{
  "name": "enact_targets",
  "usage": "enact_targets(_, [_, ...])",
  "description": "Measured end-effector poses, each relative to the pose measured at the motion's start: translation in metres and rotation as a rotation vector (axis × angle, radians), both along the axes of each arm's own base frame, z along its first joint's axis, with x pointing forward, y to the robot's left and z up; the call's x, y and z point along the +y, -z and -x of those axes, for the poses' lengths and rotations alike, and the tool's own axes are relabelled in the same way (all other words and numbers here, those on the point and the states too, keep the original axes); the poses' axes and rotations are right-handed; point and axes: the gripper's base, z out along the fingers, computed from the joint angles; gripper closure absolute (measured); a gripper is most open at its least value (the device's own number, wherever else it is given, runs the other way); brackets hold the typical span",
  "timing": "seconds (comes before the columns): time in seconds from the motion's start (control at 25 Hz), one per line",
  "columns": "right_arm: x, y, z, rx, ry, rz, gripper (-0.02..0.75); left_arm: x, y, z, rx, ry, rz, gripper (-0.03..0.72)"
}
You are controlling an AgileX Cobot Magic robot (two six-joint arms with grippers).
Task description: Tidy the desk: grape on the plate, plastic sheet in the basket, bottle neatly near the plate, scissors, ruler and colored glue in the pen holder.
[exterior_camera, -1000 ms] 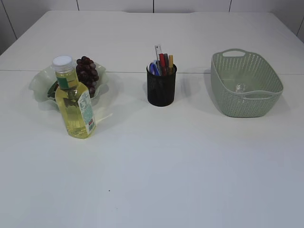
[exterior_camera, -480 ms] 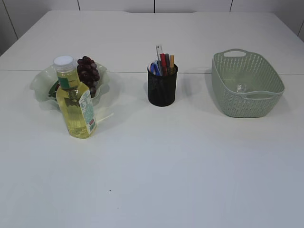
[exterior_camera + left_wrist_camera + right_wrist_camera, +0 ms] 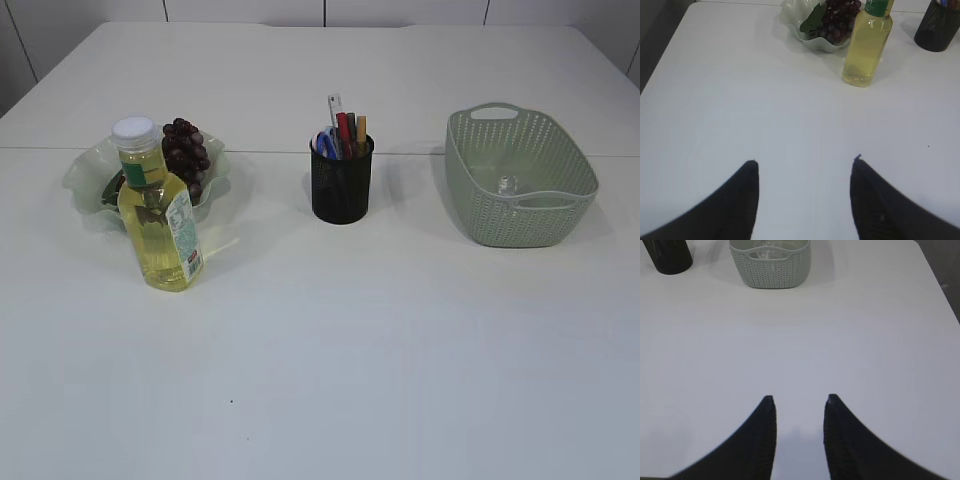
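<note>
The white table (image 3: 380, 340) is seen with everything put away on it. On the far right the green basket (image 3: 520, 215) is found, and something clear and shiny, likely the plastic sheet (image 3: 507, 185), is seen inside it. On the far left the plate (image 3: 85, 175) is set, and the grape (image 3: 184, 152) bunch is lying on it. The bottle (image 3: 160, 215) is stood upright just in front of the plate, on the near side. In the middle the black pen holder (image 3: 341, 185) is filled with the scissors, ruler and colored glue. The left gripper (image 3: 805, 167) is held wide apart over bare table, with nothing in it. The right gripper (image 3: 799, 402) is held partly apart, also with nothing in it. The tidying looks done. Nothing more seems to be needed but resting the arms.
</note>
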Motion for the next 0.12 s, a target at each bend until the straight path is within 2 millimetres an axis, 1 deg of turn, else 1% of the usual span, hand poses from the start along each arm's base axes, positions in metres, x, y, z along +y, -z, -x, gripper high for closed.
enact_targets(0.12, [0.0000,0.0000,0.0000,0.000,0.000,0.000,0.465,0.0000,0.0000,0.0000,0.000,0.000,0.000,0.265])
